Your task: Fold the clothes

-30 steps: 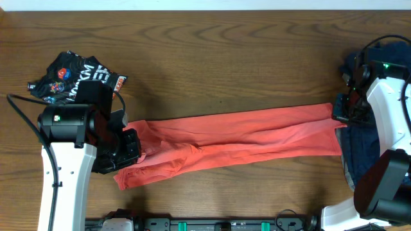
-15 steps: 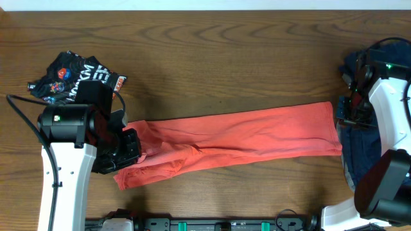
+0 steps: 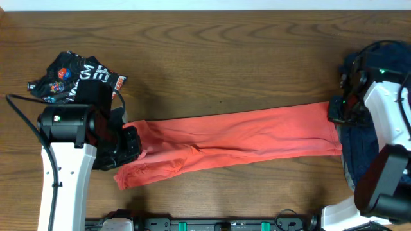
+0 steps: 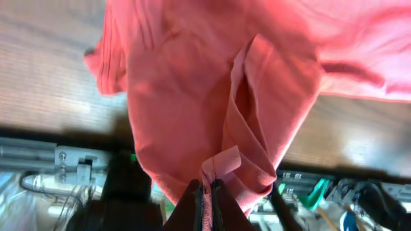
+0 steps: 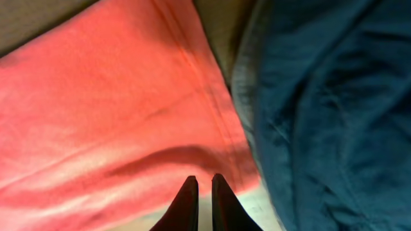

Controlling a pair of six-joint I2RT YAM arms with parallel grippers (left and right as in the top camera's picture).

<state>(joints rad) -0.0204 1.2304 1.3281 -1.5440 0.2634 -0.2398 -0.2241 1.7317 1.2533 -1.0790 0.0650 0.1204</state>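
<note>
Step in hand, as I judge it: stretching and flattening the red shirt [image 3: 244,135] ahead of the first fold. It lies on the table [image 3: 225,58] as a long, narrow band running slightly uphill from lower left to right, bunched along its length rather than spread out, with no chest print showing. Its left end is rumpled and doubled over; its right end meets a heap of navy clothes [image 3: 356,154]. A black printed shirt [image 3: 74,77] sits crumpled at the upper left, well apart from the band and untouched. Left claw [image 4: 209,187]: the left wrist view shows the fingers pressed together on a small raised flap of red cloth, with the rest of the shirt hanging away from it in loose folds. Right claw [image 5: 202,183]: the fingers are almost together with only a thin gap, and the tips hover above the shirt near its hemmed right edge, just beside the navy cloth. No fabric shows between them, and they have none of the hem. From overhead this claw is at the band's upper right corner. Next move, my reading: the right side needs a sure pinch on the red hem alone, clear of the navy heap. The two arms could then draw apart and widen the cloth across the table. The band is too narrow and creased to fold neatly as it lies.
</note>
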